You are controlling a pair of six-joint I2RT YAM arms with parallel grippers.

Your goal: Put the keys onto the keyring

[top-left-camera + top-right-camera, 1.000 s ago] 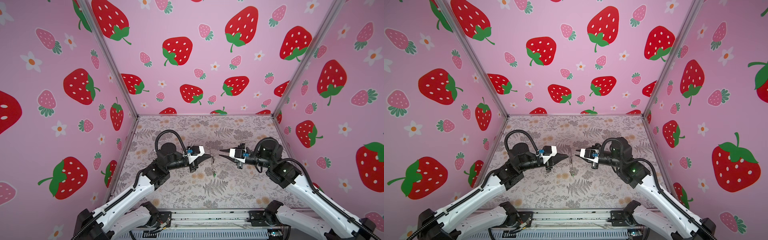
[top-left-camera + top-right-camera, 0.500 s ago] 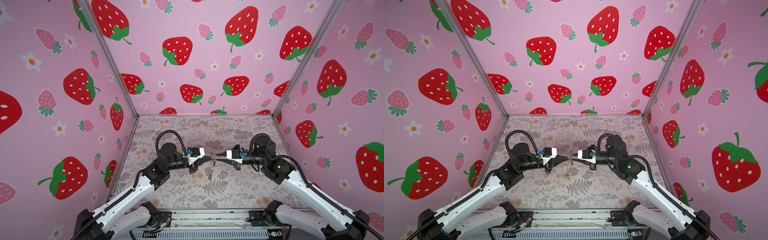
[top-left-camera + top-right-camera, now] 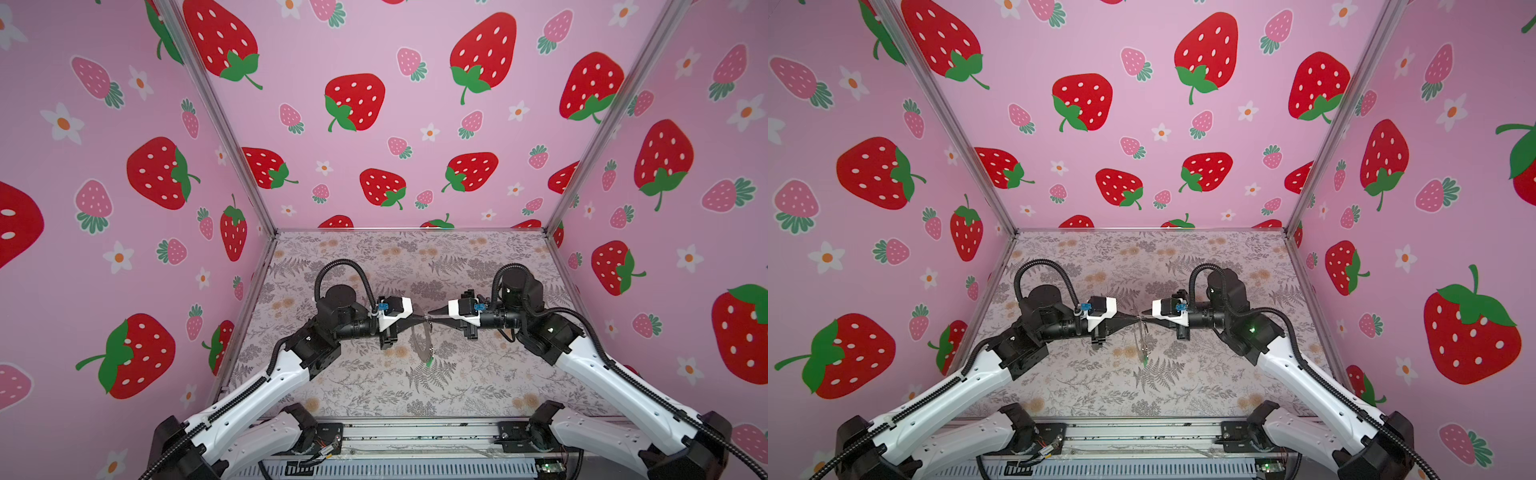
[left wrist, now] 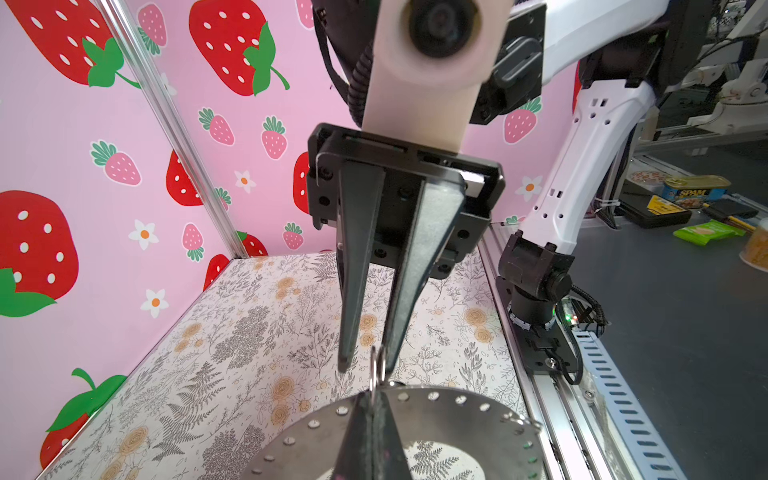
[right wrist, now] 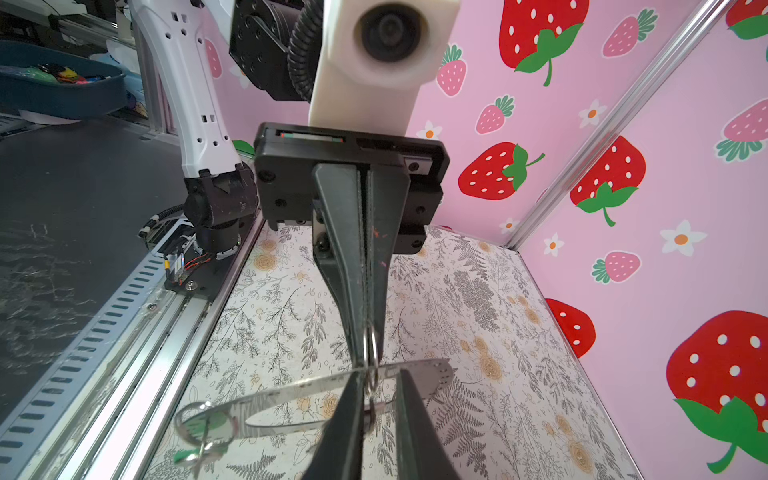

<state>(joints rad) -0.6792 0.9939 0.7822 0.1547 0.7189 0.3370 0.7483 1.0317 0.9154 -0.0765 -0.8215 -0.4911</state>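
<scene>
- Compared with a second ago, the right gripper [image 3: 430, 316] is no longer well apart from the left gripper [image 3: 422, 319]. It now stands tip to tip with it.
- The left gripper sits where it did, and the keyring [image 4: 457, 415] hangs under it as before.
- The left gripper is clenched on the keyring's rim, with its two dark tapering fingers pressed flat together.
- The right gripper's fingers [image 4: 357, 291] show a narrow gap between them. A small wire loop [image 4: 376, 368] sits in that gap, just off the left gripper's tip. We cannot tell whether the pads press on the loop.
- The fingers are matte black wedges, and one inner face carries a grey, gritty pad.
- The keyring is a thin, flat disc of dull grey metal with a wide centre hole and a row of small holes around its edge.
- In both top views it hangs at a slant below the left gripper, above the floral paper floor [image 3: 374, 395].
- At the end of the keyring farthest from the left gripper, a larger wire loop [image 5: 203, 419] carries the green key [image 5: 183, 457]. It is a tiny bright green plastic tag, dangling lowest of all.
</scene>
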